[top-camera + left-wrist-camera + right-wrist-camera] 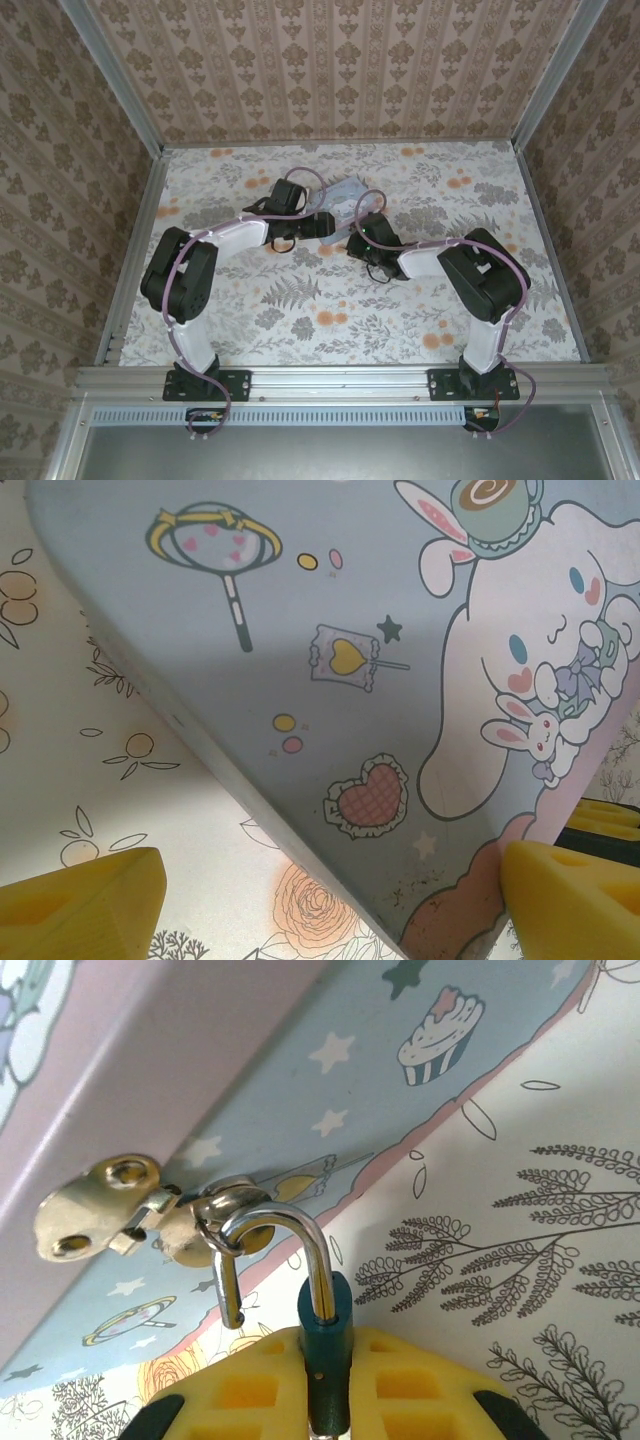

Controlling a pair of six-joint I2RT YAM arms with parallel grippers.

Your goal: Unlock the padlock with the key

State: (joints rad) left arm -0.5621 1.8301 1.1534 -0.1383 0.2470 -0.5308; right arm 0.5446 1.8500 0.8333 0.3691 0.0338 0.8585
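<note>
Right end effector (325,1385) clamps the padlock (325,1330) by its body; hold it steady, never wrenching the hasp (100,1205); left end effector (330,900) gapes wide astride the cartoon tin (300,670), gripping nothing.

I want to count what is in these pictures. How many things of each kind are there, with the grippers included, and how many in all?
Cartoon tin: 1
Padlock: 1
Grippers: 2, the left gripper and the right gripper
Total: 4
</note>
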